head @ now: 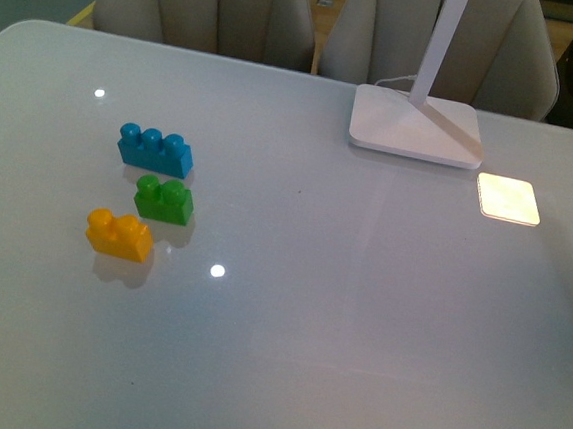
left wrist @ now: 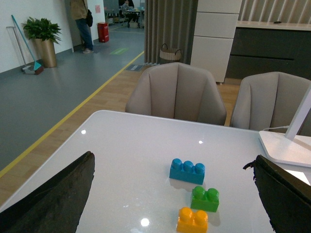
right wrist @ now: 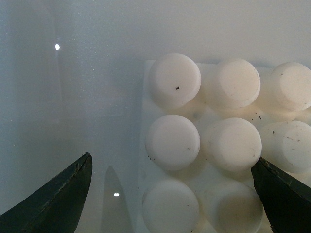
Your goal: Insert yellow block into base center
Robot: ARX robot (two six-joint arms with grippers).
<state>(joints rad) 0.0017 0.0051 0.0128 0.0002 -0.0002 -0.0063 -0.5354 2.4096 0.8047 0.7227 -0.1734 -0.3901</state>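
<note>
Held left gripper (left wrist: 172, 158) wide open, empty, facing the yellow block (left wrist: 193, 221); held right gripper (right wrist: 172, 159) equally wide, empty, close over the base (right wrist: 200, 112).

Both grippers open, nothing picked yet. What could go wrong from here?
1. The yellow block sits close beside the green brick. The open left gripper may nudge the green one or grab it instead.
2. The base lies on the glossy table, right by the open right gripper. Pressing the block in could slide it.
</note>
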